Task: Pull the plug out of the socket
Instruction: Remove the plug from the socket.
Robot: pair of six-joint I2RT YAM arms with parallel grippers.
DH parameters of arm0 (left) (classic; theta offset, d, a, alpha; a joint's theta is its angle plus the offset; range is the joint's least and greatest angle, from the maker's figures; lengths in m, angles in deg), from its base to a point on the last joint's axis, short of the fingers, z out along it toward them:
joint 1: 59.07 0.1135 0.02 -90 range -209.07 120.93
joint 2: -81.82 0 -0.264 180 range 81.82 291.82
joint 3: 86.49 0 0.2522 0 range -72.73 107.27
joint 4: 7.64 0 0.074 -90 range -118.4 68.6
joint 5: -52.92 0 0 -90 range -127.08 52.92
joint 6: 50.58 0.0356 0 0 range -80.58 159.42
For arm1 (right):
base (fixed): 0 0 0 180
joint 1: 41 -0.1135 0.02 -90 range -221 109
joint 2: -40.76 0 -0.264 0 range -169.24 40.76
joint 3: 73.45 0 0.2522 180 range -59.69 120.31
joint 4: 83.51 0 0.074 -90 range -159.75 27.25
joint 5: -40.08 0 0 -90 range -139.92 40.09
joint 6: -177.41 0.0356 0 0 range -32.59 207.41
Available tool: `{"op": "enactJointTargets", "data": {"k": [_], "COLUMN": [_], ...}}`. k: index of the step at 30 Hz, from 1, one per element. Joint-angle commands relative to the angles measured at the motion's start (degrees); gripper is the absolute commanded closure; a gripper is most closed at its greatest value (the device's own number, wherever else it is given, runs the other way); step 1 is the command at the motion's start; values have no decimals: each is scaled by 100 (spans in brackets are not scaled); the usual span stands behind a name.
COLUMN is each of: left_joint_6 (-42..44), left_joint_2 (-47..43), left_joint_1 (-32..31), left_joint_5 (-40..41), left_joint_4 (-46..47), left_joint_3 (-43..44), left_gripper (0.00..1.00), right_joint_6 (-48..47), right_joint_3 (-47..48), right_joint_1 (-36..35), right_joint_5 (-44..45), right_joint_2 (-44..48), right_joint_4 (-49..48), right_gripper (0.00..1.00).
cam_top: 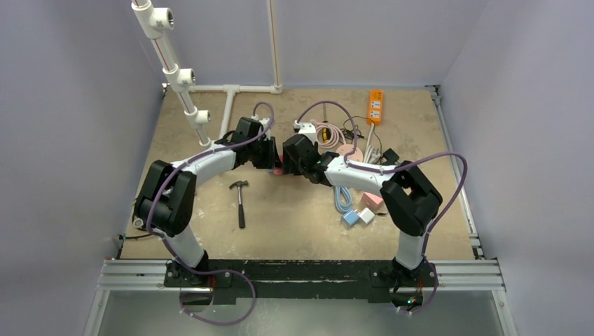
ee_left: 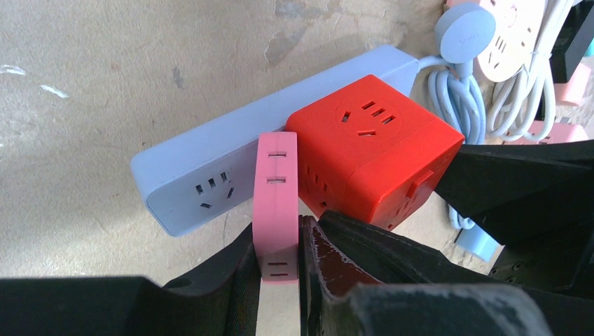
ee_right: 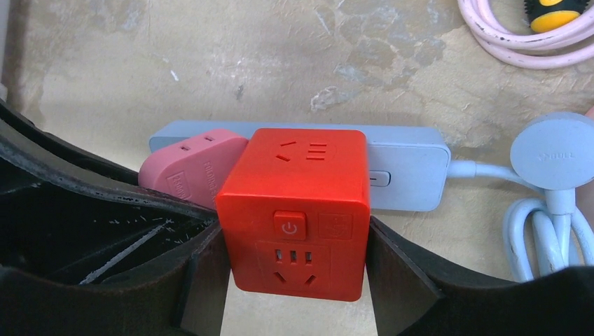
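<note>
- The left pincer [ee_left: 278, 246] is pressed together on the two flat faces of the pink plug [ee_left: 277, 185]. This plug is a thin slab standing on edge on the blue power strip [ee_left: 199, 175], near the strip's left end.
- The strip lies flat about mid-worktop, somewhat toward the far edge.
- The red cube [ee_right: 294, 189] sits on the strip, touching the pink plug's right side.
- The right pincer [ee_right: 295, 276] pinches the cube by its two side faces, jaws standing half spread.
- Handling, as a judgement:
  - Both plugs are light, rigid shells of smooth plastic, and the resistance comes from pin friction.
  - The strip is light and would probably lift with a plug unless held down.
  - Take hold low on opposite flat faces and pull straight away from the strip. Tilting risks bending the pins.
- The left wrist view shows the pink plug's narrow edge with its slots, and a free outlet at the strip's end.
- The right wrist view shows the cube's power button, the pink plug leaning, and the coiled blue cable [ee_right: 553, 231] to the right.
- No view shows whether the pink plug's pins are seated.
- The top view hides the strip beneath both pincers. It alone shows a hammer [cam_top: 240, 201] lying to the left, nearer the near edge.
</note>
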Motion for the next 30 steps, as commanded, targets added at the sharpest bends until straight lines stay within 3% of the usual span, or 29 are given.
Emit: {"op": "enactJointTargets", "data": {"k": [1, 8, 12, 21, 30], "left_joint_6": [94, -98, -275, -332, -211], "left_joint_2": [-301, -89, -270, -514, 29], "left_joint_1": [-169, -169, -190, -512, -434], "left_joint_5": [-325, -619, -927, -767, -566], "left_joint_4": [-425, -441, -262, -185, -328], "left_joint_3": [-48, 10, -84, -194, -50], "left_gripper": [100, 100, 100, 100, 100], "right_joint_6": [-186, -445, -457, -727, -906], "right_joint_3": [-105, 120, 13, -197, -295], "right_joint_1": [-7, -7, -9, 4, 144], "right_joint_5": [-845, -1121, -1101, -1147, -1496], "right_joint_2": [-23, -147, 236, 979, 503], "right_joint_4": [544, 959, 968, 1244, 936], "right_gripper": [100, 100, 100, 100, 100]}}
